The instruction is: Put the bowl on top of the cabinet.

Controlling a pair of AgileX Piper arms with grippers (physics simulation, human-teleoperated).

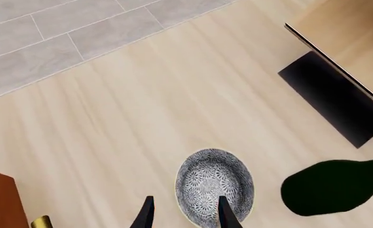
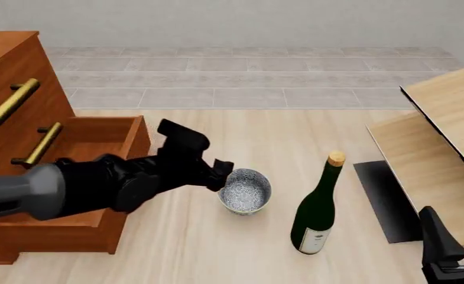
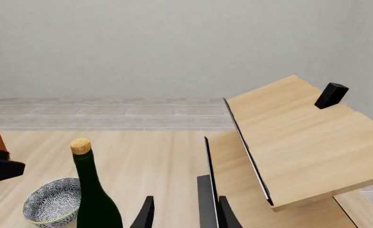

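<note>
Beside the cabinet (image 2: pixel 11 77), the bowl (image 2: pixel 245 190) sits on the floor; the left gripper (image 1: pixel 183 213), parted, straddles its rim. A wine bottle (image 2: pixel 317 214) stands near. Right gripper (image 3: pixel 185 216): parted, empty, partly cropped.

The cabinet (image 2: pixel 11 118) is being cut off by the front view's left edge. The left gripper's (image 2: pixel 222 173) fingertips are being hidden behind the arm there, so contact with the bowl (image 2: pixel 245 190) cannot be told. The right gripper (image 2: pixel 453 236) is being cropped at the lower right corner. The wine bottle's (image 1: pixel 335 186) outline is being clipped in the left wrist view.
</note>
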